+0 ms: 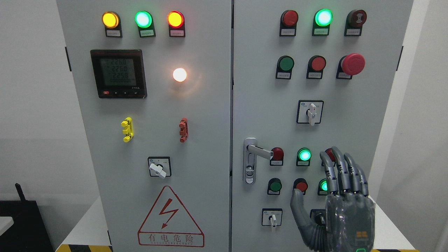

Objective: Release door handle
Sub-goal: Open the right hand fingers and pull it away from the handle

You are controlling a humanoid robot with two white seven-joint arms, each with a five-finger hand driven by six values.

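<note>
A silver lever door handle (254, 154) sits on the left edge of the cabinet's right door (266, 94), its lever pointing right. My right hand (336, 189) is raised in front of the lower right of that door, well to the right of the handle and apart from it. Its fingers (341, 168) are extended upward and its thumb (297, 203) is spread left, holding nothing. The hand hides part of the buttons behind it. My left arm does not show.
Between them, the two grey cabinet doors carry lit indicator lamps (143, 19), push buttons (285, 63), a red emergency stop (352, 64), rotary switches (310, 112), a meter display (118, 73) and a high-voltage warning triangle (170, 218). White walls flank the cabinet; a black object (21, 217) stands lower left.
</note>
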